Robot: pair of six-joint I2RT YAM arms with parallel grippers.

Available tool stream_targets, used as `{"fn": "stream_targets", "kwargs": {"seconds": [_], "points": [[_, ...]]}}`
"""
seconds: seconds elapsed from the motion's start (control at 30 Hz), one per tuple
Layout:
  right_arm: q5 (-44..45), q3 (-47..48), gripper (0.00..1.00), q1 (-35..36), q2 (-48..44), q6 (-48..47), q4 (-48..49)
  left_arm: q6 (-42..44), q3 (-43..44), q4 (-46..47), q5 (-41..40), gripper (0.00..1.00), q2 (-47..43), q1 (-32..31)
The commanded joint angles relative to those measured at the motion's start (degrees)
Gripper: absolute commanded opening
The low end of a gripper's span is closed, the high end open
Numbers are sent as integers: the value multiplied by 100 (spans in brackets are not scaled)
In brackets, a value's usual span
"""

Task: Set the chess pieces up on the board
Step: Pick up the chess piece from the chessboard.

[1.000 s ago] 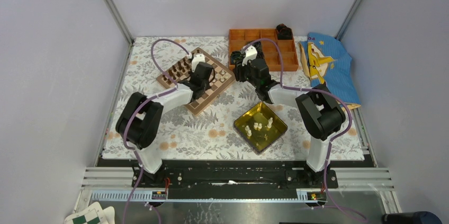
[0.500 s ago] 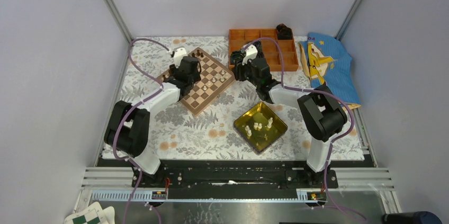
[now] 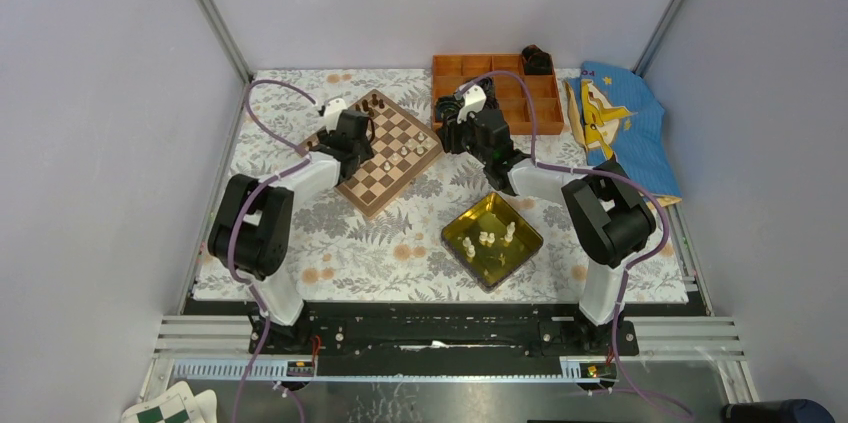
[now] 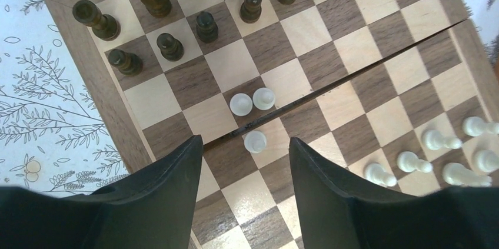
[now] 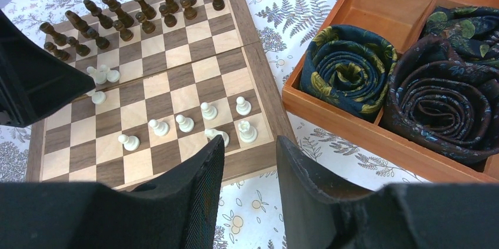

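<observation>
Left gripper: my left gripper (image 4: 245, 140) is open, its black fingers (image 4: 176, 190) spread wide and gripping nothing. It hangs over the left part of the board (image 4: 301, 25).
Under the left gripper: one cream piece (image 4: 255, 141) stands on the board in the gap between my fingertips, clear of both. Two more (image 4: 240, 103) stand side by side just beyond it, by the board's fold line.
Right gripper: my right gripper (image 5: 250, 141) is open too, with nothing between its fingers. It hangs over the board's near right edge, between the board and the orange box (image 5: 329, 113).
Under the right gripper: two cream pieces (image 5: 247, 131) stand just in front of my fingertips, one of them close to my left finger. I cannot tell if it touches.
Chess pieces: the cream chess pieces (image 5: 184, 122) are split between two places. A loose slanting line of them runs along the board's side nearest my right wrist. A few more lie in the yellow tray (image 3: 515, 258), well apart from the board.
Dark pieces: the dark brown pieces (image 4: 206, 25) stand upright in two rows on the far side of the board.
Orange box: it holds rolled patterned fabric (image 5: 347, 72) in the compartments nearest the board.
Table: a fern-print cloth (image 3: 380, 243) covers it, with a blue bag (image 3: 615, 123) at its right edge.
</observation>
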Motion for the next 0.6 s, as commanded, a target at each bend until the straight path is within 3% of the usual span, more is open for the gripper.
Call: {"fn": "stream_targets", "kwargs": {"seconds": [0.0,0.33,0.57], "points": [[-18,113,45,-37,-206,33,179,-72,218,47,107,61,255,85],[0,192,45,-38,-109,10,182,-62,420,67,178,56,549,126],[-3,214,45,-40,-54,20,183,-49,411,108,195,44,586,135]]}}
